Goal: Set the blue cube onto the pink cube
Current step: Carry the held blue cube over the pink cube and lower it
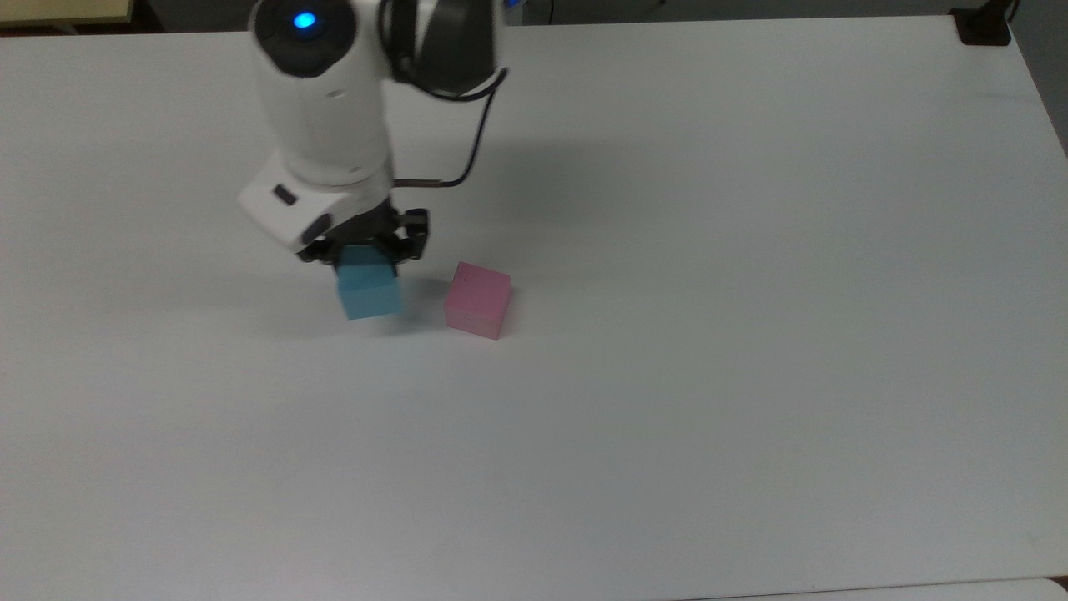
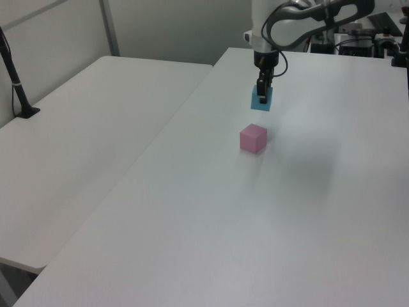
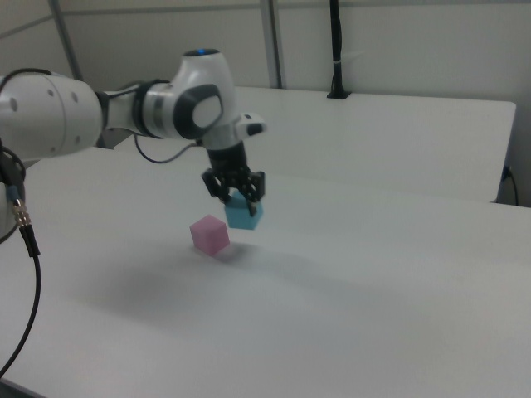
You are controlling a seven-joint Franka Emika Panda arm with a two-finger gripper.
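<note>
Hand clamped on the top of the blue cube, cube lifted clear of the white surface, plainly airborne in the right view with its shadow on the surface below. Pink cube resting flat on the surface, at 3 o'clock from the blue cube in the top view, a narrow gap between the two, not touching. In the left view, blue cube at 12 o'clock from the pink cube and higher in the frame; in the right view, pink cube at 8 o'clock from the held cube.

Open room: broad bare surface from 3 through 6 to 9 o'clock around both cubes in the top view, edges well away on every side. Top of the pink cube uncovered.

Around: white arm with a lit blue ring rising toward 12 o'clock in the top view, a dark cable looping at its side. Black clamp on the far corner at 2 o'clock, well apart. Second white table alongside in the left view, a black post standing on it.
</note>
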